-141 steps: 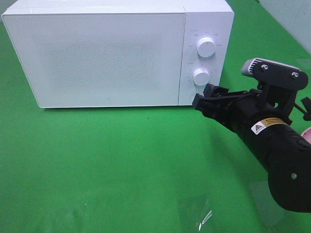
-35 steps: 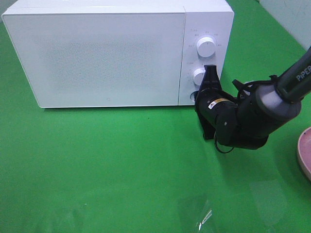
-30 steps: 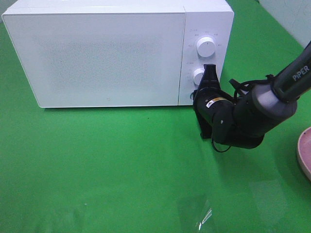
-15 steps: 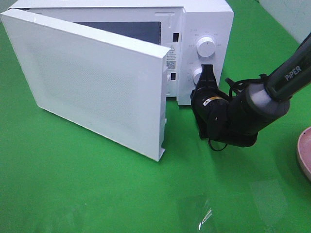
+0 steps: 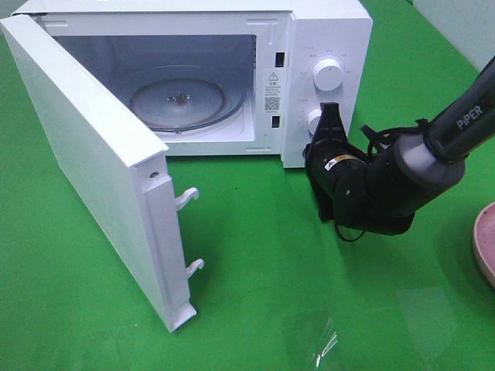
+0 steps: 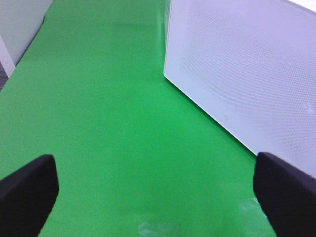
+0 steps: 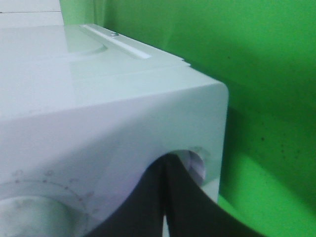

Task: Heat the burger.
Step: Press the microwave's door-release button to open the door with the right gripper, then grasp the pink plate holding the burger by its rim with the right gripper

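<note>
Green worktop [image 5: 255, 301], white microwave [image 5: 329, 31] at the back, door [image 5: 85, 170] swung wide to the left, glass turntable [image 5: 186, 97] bare inside. No burger in any view — only the rim of a pink plate [image 5: 484, 246] at the far right edge, well apart from the oven. Probably out that way, so nearer the right arm; lie and long axis impossible to tell. Right hand [image 5: 331, 114] pinched fully closed, gripping nothing, tips against the round button [image 7: 196, 165] low on the control panel, just under the lower knob [image 5: 315, 122]. Left hand [image 6: 154, 165] spread to its widest, empty, hovering over the cloth beside the door's outer face — poorly placed for the fetch.
</note>
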### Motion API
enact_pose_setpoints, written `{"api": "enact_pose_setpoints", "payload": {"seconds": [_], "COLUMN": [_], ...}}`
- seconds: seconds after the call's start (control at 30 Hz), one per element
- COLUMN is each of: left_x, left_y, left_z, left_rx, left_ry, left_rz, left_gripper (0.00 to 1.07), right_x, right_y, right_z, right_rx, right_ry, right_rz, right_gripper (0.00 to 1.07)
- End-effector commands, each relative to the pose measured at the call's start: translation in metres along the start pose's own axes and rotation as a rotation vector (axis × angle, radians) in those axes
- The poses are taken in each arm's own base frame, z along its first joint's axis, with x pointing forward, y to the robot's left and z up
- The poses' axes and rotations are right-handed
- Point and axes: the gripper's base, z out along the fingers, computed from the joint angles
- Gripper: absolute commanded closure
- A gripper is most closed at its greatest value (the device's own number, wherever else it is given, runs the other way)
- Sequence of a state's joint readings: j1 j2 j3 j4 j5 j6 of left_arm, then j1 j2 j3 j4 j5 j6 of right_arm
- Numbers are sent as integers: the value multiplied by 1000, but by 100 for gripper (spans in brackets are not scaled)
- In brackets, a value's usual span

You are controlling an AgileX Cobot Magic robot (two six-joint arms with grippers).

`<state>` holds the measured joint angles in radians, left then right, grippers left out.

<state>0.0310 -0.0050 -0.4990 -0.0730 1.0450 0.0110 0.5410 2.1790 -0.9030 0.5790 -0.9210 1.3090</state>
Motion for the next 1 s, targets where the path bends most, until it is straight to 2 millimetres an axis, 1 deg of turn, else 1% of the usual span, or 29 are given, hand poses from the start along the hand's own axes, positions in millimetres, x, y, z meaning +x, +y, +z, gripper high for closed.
{"api": "enact_pose_setpoints", "payload": {"seconds": [0.03,0.1,0.13,0.23,0.33,0.4,0.5,0.53,0.57,0.6,0.63,0.7,0.73,0.77,0.87,0.93,0.97,1.0], "left_x": [1,1,1,1,1,1,1,1,1,1,1,1,1,1,1,1,1,1], "left_y": [0,0,0,0,0,0,0,0,0,0,0,0,0,0,0,0,0,0], "left_z": [-2,-2,-2,-2,-2,-2,-2,-2,-2,-2,-2,-2,-2,-2,-2,-2,-2,-2], "left_rx": [5,5,5,5,5,5,5,5,5,5,5,5,5,5,5,5,5,5], "left_ry": [-26,-26,-26,-26,-26,-26,-26,-26,-26,-26,-26,-26,-26,-26,-26,-26,-26,-26], "left_rz": [2,2,2,2,2,2,2,2,2,2,2,2,2,2,2,2,2,2], "left_gripper": [7,7,7,7,7,7,7,7,7,7,7,7,7,7,7,7,7,7], "right_x": [-8,-5,-5,-8,-7,-5,-5,-6,-6,-8,-8,-10,-10,-11,-12,-13,-13,-13], "right_y": [40,34,34,31,29,23,22,21,21,22,22,25,25,26,28,35,35,41], "right_z": [-1,-8,-8,-17,-21,-30,-33,-38,-38,-44,-44,-56,-56,-63,-66,-77,-77,-84], "right_rx": [-261,-214,-214,-178,-147,-61,-42,-12,-12,9,9,80,80,113,127,193,193,201], "right_ry": [-33,-2,-2,20,46,117,129,146,146,157,157,186,186,203,212,262,262,291], "right_rz": [16,3,3,-21,-50,-95,-103,-113,-113,-117,-117,-147,-147,-191,-212,-323,-323,-403], "right_gripper": [107,107,107,107,107,107,107,107,107,107,107,106,106,106,105,104,104,102]}}
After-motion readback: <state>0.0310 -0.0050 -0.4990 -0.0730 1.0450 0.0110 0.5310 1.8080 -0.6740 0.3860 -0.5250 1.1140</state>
